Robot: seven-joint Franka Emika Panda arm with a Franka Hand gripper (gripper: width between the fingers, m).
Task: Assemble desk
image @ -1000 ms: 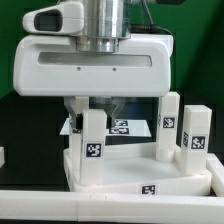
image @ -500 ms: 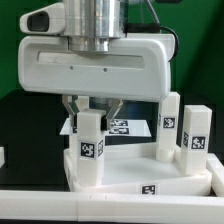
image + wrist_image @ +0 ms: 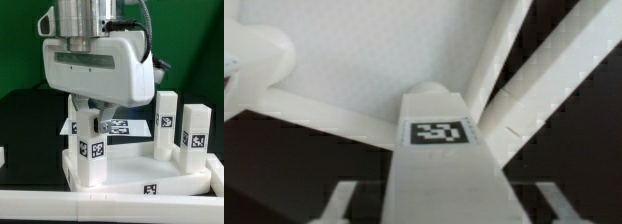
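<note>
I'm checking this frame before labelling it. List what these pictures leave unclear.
1. Exterior view: the arm's white housing hides part of the gripper, but its grip on the near leg is visible.
2. Wrist view: the leg and its end at the tabletop are in view, but the fingers are cut off by the edge.
3. Exterior view: the marker board is mostly hidden behind the legs.
</note>
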